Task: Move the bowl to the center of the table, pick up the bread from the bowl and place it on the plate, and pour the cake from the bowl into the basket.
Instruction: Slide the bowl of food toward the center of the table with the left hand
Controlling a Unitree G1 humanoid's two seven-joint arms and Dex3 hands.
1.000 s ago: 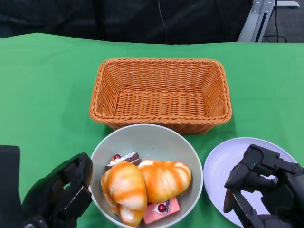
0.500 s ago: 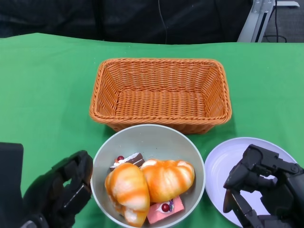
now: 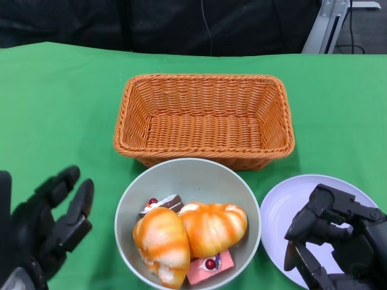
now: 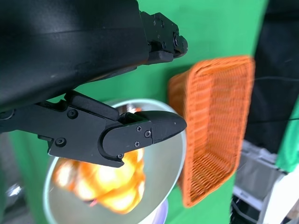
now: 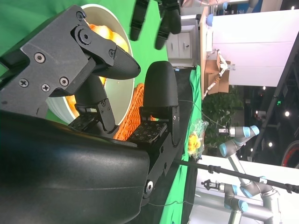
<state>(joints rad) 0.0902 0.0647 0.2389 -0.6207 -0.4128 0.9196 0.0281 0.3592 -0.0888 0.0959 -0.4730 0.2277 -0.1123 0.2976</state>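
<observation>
The bowl stands on the green tabletop, just before the basket, beside the plate; it holds two breads and cake pieces; the left hand has spread fingers, holding nothing; the right hand, over the plate, has curled fingers, holding nothing.

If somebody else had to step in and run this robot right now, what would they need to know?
Left hand: open, fingers spread, holding nothing, beside the bowl and clear of it.
Right hand: fingers curled, holding nothing, over the white plate.
The bowl sits in front of the basket, holding two bread pieces and two cake slices.
Done: the bowl looks roughly centred.
Left: move the bread to the plate, then pour the cake into the basket.
</observation>
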